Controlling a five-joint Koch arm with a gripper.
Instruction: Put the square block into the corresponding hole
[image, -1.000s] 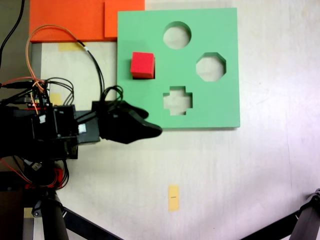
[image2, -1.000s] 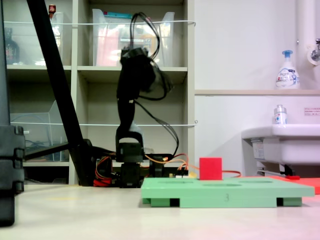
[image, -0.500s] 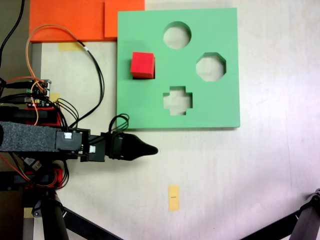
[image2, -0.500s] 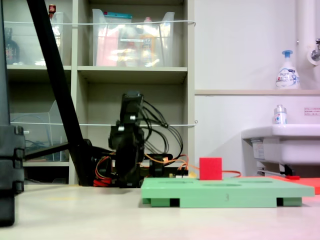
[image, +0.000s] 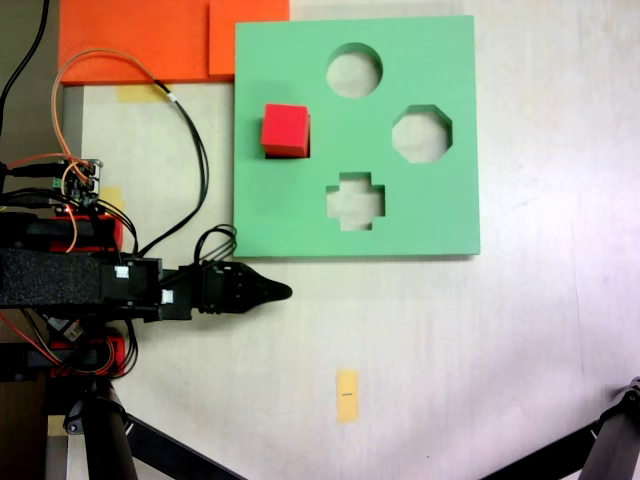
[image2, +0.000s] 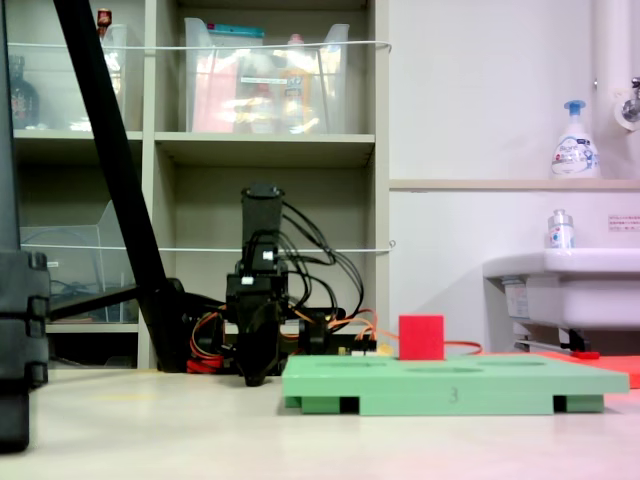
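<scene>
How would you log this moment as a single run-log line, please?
gripper: shut, empty, low over table, off green board | red cube: at square cutout, standing proud of board top | cross cutout: empty

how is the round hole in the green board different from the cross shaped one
The round hole has a smooth curved edge; the cross-shaped hole has stepped, right-angled corners. In the first exterior view the round hole lies near the top edge of the green board, while the cross-shaped hole lies lower, nearer the bottom edge. Both are cut through the same board, both are empty, and the pale table shows through each.
</scene>
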